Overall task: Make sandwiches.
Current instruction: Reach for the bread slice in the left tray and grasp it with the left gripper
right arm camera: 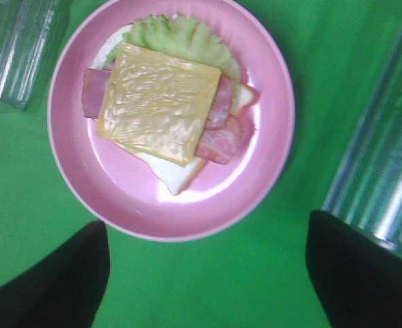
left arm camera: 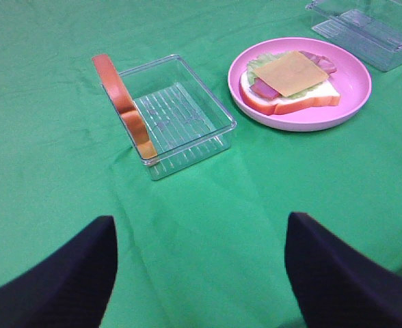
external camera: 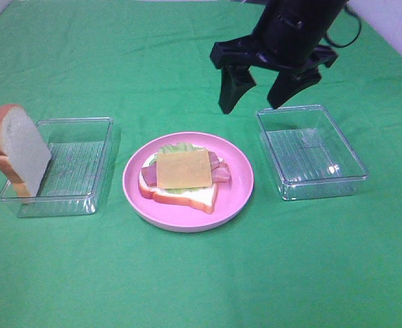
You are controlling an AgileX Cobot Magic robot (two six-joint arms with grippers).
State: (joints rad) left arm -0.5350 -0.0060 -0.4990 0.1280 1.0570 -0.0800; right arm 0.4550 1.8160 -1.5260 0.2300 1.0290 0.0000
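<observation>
The bread slice [external camera: 20,150] stands on edge inside the left tray, near the desk's [external camera: 187,287] left edge. Its crust edge faces the left tool [left arm camera: 201,222], which is nearer, open and empty. The right tool [external camera: 252,106], also open, hangs behind the sandwich [external camera: 182,174] on the plate [external camera: 187,225].

Green cloth [external camera: 187,287]: left tray [external camera: 85,171], pink plate [external camera: 238,195], right tray [external camera: 310,154].

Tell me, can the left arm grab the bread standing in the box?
Probably yes. The left tool is open, and only green cloth and the box wall lie between it and the bread slice, which stands upright inside the clear box.
</observation>
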